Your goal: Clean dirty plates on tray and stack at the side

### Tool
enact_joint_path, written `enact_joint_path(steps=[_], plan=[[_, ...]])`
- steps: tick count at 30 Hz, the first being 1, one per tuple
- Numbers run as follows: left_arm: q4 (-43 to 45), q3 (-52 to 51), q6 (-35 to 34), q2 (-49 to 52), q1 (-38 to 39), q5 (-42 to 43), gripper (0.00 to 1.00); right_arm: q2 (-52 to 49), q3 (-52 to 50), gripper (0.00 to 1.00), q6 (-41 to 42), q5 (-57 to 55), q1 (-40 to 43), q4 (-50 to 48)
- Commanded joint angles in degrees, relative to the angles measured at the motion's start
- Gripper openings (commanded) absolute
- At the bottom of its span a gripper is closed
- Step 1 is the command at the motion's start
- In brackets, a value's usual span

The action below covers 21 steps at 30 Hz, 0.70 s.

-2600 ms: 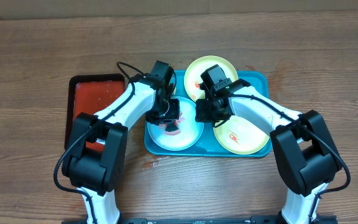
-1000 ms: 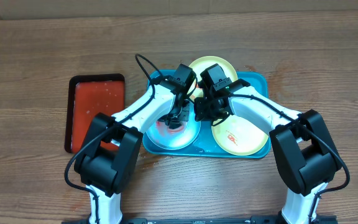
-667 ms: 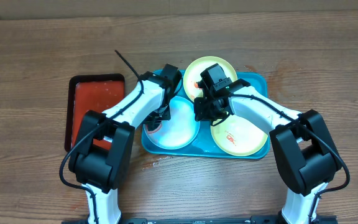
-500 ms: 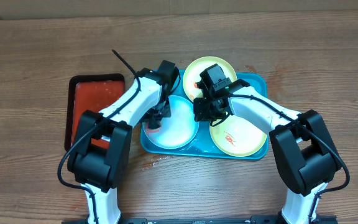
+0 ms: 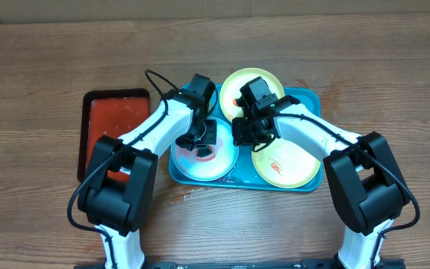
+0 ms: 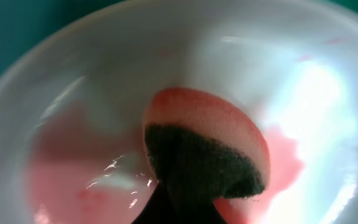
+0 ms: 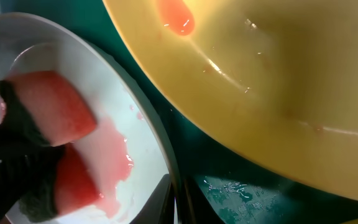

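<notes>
Overhead and wrist views, cleaning stage. The turquoise tray (image 5: 310, 97) lies at table (image 5: 51, 60) centre and carries all three plates: light blue plate (image 5: 213, 169) at 8 o'clock, far yellow-green plate (image 5: 254, 82) at 12 o'clock, near yellow-green plate (image 5: 290, 166) at 4 o'clock.

The left gripper (image 5: 204, 140) is clamped on a red-stained sponge (image 6: 204, 149), pressed into the light blue plate's well, where a pink wet film shows. The right gripper (image 5: 243, 134), fingers pressed together, appears to pinch that plate's rim at 3 o'clock, steadying it.

Judged progress: early. The first plate is mid-scrub, both yellow-green plates bear red smears, and nothing is stacked aside. A red tray (image 5: 118, 119) sits at 9 o'clock of the turquoise one.
</notes>
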<state>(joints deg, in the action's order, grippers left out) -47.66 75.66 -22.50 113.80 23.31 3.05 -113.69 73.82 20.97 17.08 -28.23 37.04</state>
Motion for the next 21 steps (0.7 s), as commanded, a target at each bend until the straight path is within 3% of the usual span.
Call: enact_joint_path(steps=[1,8,16,21], plan=[[-3.23,-2.62,-5.84,0.5,-0.46,-18.82,0.04,-0.17,1.2,0.07,0.33,-0.48,0.11,-0.33],[-6.12,-0.17,-9.29,0.13,-0.48,-25.7,0.04,-0.17,1.18,0.07,0.31,-0.5,0.11,-0.33],[-14.86,11.69,-13.77,-5.66,-1.09,-25.31,0.04,-0.09,1.27,0.04,0.28,-0.44,0.11,-0.33],[-16.09,14.69,-14.34,-14.78,-5.92,-18.56,0.04,2.62,2.82,0.04,-2.23,-1.01,-0.22,2.27]])
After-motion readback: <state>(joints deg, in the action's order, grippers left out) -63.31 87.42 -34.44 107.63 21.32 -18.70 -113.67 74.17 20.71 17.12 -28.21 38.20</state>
